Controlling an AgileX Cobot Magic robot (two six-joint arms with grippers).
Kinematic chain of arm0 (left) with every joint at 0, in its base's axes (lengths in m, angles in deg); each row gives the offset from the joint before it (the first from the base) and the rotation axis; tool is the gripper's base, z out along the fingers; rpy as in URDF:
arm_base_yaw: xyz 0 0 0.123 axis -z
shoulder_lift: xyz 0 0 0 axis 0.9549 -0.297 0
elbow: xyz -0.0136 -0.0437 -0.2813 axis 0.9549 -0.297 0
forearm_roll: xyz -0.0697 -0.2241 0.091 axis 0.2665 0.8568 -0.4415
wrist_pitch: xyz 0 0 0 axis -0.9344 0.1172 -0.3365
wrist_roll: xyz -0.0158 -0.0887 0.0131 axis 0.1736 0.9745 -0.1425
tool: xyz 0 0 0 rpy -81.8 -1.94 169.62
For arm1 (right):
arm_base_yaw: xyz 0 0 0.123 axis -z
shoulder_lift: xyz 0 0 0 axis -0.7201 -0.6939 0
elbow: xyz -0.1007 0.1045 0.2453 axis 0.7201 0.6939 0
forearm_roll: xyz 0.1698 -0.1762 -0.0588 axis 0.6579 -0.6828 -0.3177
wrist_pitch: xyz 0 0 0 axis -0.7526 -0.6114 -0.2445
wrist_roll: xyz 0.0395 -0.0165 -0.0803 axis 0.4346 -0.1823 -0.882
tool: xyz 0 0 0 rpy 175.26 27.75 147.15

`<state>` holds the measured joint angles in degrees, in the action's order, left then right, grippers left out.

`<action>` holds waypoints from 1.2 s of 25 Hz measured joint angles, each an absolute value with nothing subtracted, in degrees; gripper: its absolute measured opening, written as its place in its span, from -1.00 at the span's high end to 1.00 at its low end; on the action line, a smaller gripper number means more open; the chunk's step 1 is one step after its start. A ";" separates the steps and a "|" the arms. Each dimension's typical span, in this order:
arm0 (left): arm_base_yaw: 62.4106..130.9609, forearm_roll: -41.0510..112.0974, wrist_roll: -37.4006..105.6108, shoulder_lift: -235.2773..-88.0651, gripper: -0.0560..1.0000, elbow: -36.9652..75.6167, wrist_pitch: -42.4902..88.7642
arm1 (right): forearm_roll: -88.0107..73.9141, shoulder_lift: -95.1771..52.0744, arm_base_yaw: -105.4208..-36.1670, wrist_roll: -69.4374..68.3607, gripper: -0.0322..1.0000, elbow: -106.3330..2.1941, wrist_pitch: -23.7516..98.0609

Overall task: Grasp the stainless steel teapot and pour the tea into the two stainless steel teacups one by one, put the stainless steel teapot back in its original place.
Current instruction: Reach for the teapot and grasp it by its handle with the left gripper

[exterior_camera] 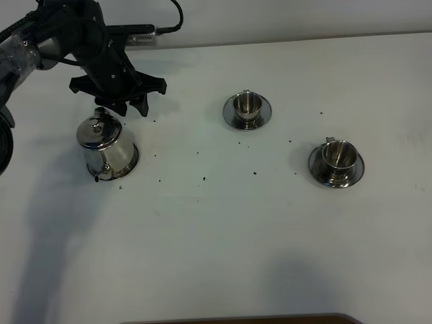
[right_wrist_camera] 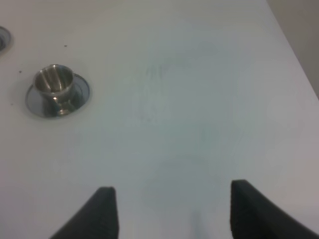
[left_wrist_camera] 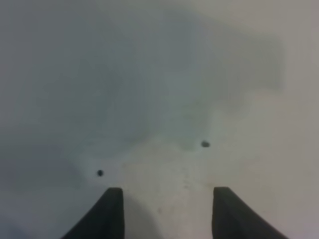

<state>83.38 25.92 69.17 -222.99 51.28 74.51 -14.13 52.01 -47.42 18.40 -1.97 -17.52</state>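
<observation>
The stainless steel teapot (exterior_camera: 104, 143) stands upright at the left of the white table, on its round steel coaster (exterior_camera: 132, 164), whose rim just shows. My left gripper (exterior_camera: 131, 108) hovers just behind the teapot without touching it; the left wrist view shows it open (left_wrist_camera: 168, 191) over bare table. Two steel teacups on saucers stand apart, one in the middle (exterior_camera: 247, 106) and one to the right (exterior_camera: 337, 158). My right gripper (right_wrist_camera: 173, 188) is open and empty, with one teacup on its saucer (right_wrist_camera: 55, 82) far from it. The right arm is out of the exterior view.
Small dark specks (exterior_camera: 204, 179) lie scattered on the table between the teapot and the cups. The table's far edge (exterior_camera: 283, 39) meets a pale wall. A dark edge (exterior_camera: 270, 318) shows at the bottom of the exterior view.
</observation>
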 joint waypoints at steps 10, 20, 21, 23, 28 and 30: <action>80.29 25.63 69.17 -222.99 0.01 51.28 79.18 | -14.13 52.01 -47.42 18.34 -0.01 -1.97 -17.52; 77.26 22.03 69.23 -222.99 0.01 51.28 83.43 | -14.13 52.01 -47.42 18.35 -0.01 -1.97 -17.52; 76.78 22.03 69.23 -222.99 0.01 51.28 83.75 | -14.13 52.01 -47.42 18.35 -0.01 -1.97 -17.52; 76.07 22.03 69.23 -222.99 0.01 51.28 84.67 | -14.13 52.01 -47.42 18.35 -0.01 -1.97 -17.52; 74.56 21.46 69.40 -222.99 0.04 51.28 86.89 | -14.13 52.02 -47.42 18.35 -0.01 -1.97 -17.52; 74.33 21.31 69.40 -222.99 0.05 51.28 87.70 | -14.13 52.02 -47.42 18.35 -0.01 -1.97 -17.52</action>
<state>74.33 21.31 69.40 -222.99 51.28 87.70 -14.13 52.02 -47.42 18.35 -1.97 -17.52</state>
